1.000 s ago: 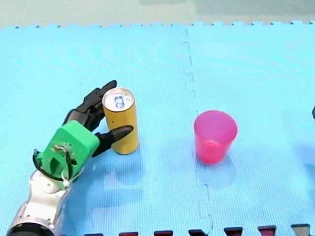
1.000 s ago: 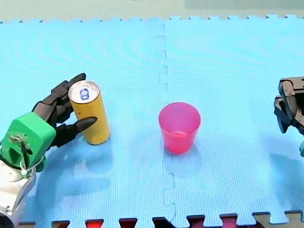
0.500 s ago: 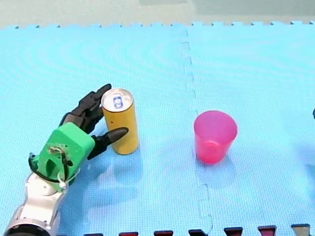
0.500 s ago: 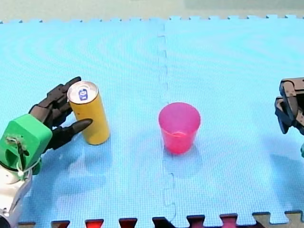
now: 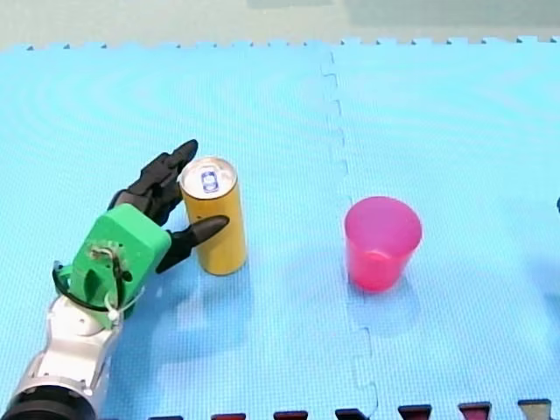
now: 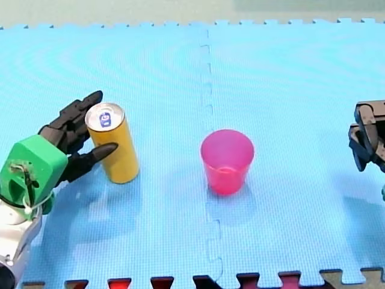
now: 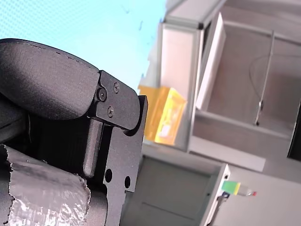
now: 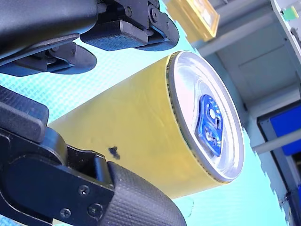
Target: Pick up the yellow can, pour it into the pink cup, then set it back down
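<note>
Bracketing the upright can (image 5: 213,219) at 9 o'clock on the mat (image 5: 437,131), the left hand (image 5: 140,236) is wide, thumb touching its front. The cup (image 5: 382,242) stands well apart, toward 3 o'clock. The right hand (image 6: 368,141) sits at the 3 o'clock edge, its grip impossible to tell.

A slim yellow can (image 5: 214,223) stands upright on the left panel of a blue foam mat (image 5: 262,105), its silver lid and blue pull tab facing up. The left hand (image 5: 162,214) flanks it: the thumb lies against the can's near side, and the other fingers (image 5: 166,171) reach past its far side with a sliver of mat showing between. Well apart to the right, a translucent pink cup (image 5: 382,242) sits upright, mouth open, just beside the seam joining the mat's two panels.
</note>
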Motion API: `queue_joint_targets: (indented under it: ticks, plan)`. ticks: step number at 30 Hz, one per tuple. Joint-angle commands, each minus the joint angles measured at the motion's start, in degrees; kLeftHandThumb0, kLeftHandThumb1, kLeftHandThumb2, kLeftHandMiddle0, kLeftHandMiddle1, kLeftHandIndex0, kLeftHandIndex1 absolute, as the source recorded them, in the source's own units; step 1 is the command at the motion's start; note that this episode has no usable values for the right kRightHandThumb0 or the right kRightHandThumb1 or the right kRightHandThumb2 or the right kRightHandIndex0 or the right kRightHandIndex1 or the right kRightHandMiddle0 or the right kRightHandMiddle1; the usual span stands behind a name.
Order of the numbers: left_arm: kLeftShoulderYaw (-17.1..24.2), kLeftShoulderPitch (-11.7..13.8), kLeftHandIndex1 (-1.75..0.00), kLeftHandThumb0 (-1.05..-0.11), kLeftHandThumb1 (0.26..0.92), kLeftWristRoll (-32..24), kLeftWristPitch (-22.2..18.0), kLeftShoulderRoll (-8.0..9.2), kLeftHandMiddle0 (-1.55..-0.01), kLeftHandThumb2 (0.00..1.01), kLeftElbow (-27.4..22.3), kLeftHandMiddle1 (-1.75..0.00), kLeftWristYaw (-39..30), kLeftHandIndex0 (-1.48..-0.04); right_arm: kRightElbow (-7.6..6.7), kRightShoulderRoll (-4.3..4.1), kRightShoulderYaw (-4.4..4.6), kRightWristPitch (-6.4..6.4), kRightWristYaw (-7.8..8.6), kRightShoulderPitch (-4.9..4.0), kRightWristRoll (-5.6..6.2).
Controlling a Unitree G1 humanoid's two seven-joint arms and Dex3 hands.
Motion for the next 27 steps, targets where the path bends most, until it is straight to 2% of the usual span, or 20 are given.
queue_joint_targets:
  ticks: [1, 9, 17, 27]
  plan:
    - [-0.04, -0.17, 0.0, -0.96, 0.859, 0.09, 0.02, 0.15, -0.39, 0.0, 0.14, 0.0, 0.15, -0.31, -0.38, -0.31, 0.01, -0.12, -0.41, 0.16, -0.18]
    - [-0.51, 0.36, 0.0, -0.949, 0.852, 0.14, 0.09, -0.11, -0.39, 0.0, -1.28, 0.0, -0.21, -0.31, -1.09, -0.16, 0.43, -0.04, -1.21, 0.59, -0.63]
    - [-1.89, 0.72, 0.0, -0.918, 0.839, 1.22, 2.25, -1.08, -0.39, 0.0, -3.9, 0.0, 0.33, -0.31, -1.4, 0.04, 0.42, -0.27, -1.25, 0.85, -0.55]
    - [-2.35, 0.91, 0.0, -0.898, 0.833, 0.71, 3.17, -1.39, -0.4, 0.0, -4.18, 0.0, -0.68, -0.32, -1.64, 0.01, 0.49, -0.26, -1.53, 1.04, -0.69]
